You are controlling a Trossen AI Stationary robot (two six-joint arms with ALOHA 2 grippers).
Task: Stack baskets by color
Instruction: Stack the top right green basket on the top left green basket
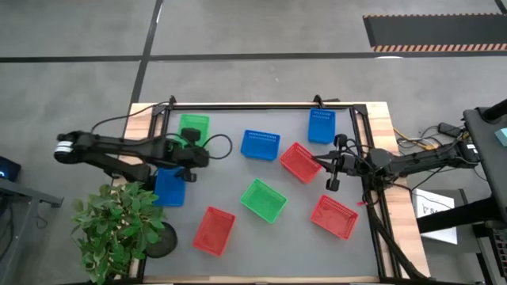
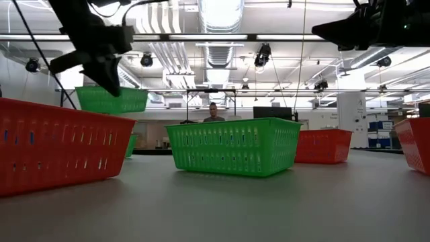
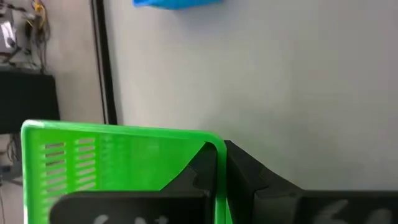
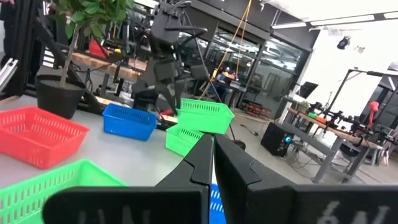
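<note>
Grip is made on one wall only: the left gripper is pinched shut on the rim of a green basket, which is carried clear of the grey table, as seen in the low view, where the lifted basket hangs level beside the fingers; a second green basket sits on the table directly beneath it, seen from the right wrist view, so the stack looks close to being made. The held basket is upright, mouth up; its long axis appears to run across the line of the fingers, though that is judged, not certain.

Risk is judged as follows: with a single wall held, the basket could swing or tilt about the fingers, and a corner could catch on the lower rim rather than nest; a release made too high could let it bounce off askew; a blue basket lies just behind the gripper and could be nudged on the way down.

The right gripper waits over the table's far side, fingers pressed together on nothing, a red basket just beside it.
</note>
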